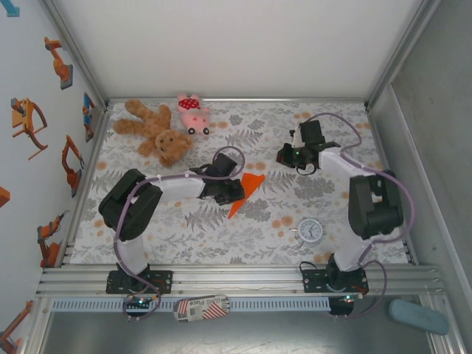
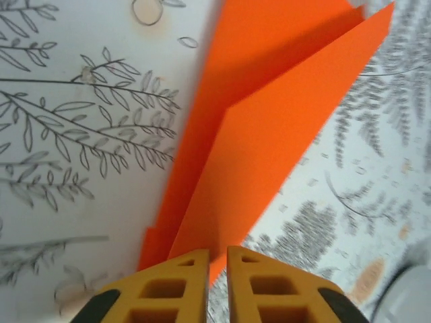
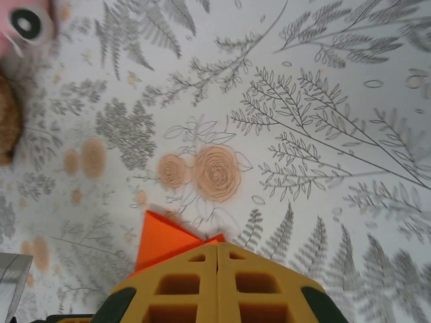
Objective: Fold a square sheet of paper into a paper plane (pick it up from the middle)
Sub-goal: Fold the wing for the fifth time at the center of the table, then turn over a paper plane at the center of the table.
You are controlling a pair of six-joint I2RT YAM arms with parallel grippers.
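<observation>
At the bottom edge of the left wrist view, the left gripper (image 2: 217,254) shows yellow fingers (image 2: 178,289) cut off by the frame and a narrow slit apart. The tail of the paper plane (image 2: 269,134) runs into that slit, and we cannot tell whether it is pinched.

In the right wrist view the right gripper (image 3: 217,247) has its jaws meeting along a thin seam. One orange corner pokes out behind them at lower left, the rest hidden.

From above we see the plane mid-frame on the flowered table (image 1: 221,240), sharp tip pointing lower left and its left side under the left gripper. The right gripper sits apart, to the upper right. A clock (image 1: 310,231) lies lower right, and a teddy bear (image 1: 158,136) and pig (image 1: 193,113) lie upper left. The right wrist view crops both toys to slivers.
</observation>
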